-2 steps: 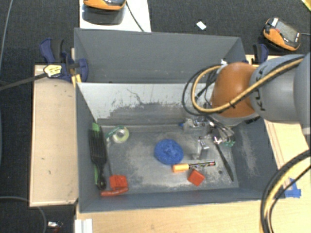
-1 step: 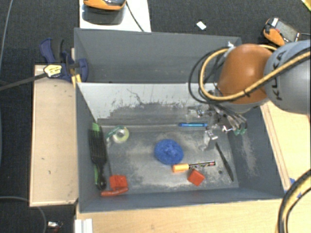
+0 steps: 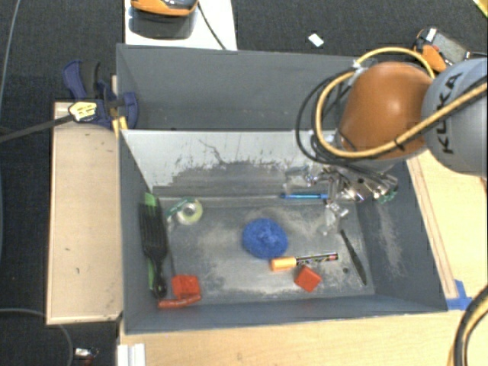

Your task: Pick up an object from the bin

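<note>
Gripper (image 3: 334, 208) hangs at the back right of the bin (image 3: 229, 155); whether it is parted or closed cannot be told. Blue pen (image 3: 305, 197) lies just to its left, long axis running left-right along the back wall.

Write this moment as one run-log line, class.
gripper: back right of bin | beside: blue pen | nearby: black stick, blue ball | grasp: cannot tell
</note>
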`<act>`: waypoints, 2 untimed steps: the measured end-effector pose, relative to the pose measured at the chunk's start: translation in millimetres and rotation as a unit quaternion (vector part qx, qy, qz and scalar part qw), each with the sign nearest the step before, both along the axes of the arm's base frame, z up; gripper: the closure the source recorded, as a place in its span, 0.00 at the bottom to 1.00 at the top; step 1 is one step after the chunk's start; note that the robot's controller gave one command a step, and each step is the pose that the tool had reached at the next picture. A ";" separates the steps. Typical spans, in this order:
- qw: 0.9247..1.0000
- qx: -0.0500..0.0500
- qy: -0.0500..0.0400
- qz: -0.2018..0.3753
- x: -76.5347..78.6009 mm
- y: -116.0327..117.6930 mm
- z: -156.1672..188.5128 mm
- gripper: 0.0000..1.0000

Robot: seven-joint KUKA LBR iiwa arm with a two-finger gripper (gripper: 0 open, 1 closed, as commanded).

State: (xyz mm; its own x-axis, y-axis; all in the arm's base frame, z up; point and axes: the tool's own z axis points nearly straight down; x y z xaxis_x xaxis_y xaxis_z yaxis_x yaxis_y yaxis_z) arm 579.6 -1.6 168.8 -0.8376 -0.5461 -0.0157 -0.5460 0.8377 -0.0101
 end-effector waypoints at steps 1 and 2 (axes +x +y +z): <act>0.998 -0.001 0.001 0.063 -2.0 9.4 -22.8 0.00; 0.995 0.002 0.001 -0.096 2.2 32.8 -47.4 0.00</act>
State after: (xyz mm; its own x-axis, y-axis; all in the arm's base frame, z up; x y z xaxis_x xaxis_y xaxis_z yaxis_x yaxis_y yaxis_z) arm 581.8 31.2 121.4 -0.9263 -0.3765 -0.0156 -0.3765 0.9264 -0.0057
